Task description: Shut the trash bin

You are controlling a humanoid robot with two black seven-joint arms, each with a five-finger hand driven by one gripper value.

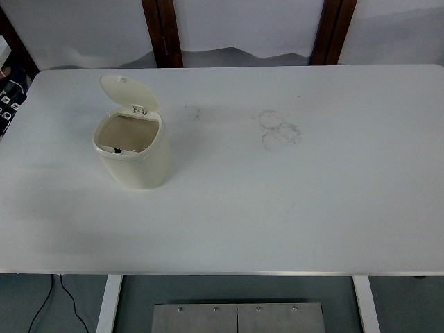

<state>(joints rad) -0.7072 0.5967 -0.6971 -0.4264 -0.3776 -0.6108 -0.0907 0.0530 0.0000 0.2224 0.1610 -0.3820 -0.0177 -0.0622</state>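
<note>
Trash bin (133, 154), cream plastic, is standing upright on the left half of the white table (277, 208), its hinged lid (128, 91) tilting up and back over the open mouth. Neither robot hand can be made out, so their state cannot be told. No readable writing is appearing on the bin. Faint grey ring marks (279, 129) are lying well to its right.

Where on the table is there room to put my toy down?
Nearly everywhere. The table is bare right of the trash bin and along the near edge. Only the far left is taken, where the bin stands with its lid up.
</note>
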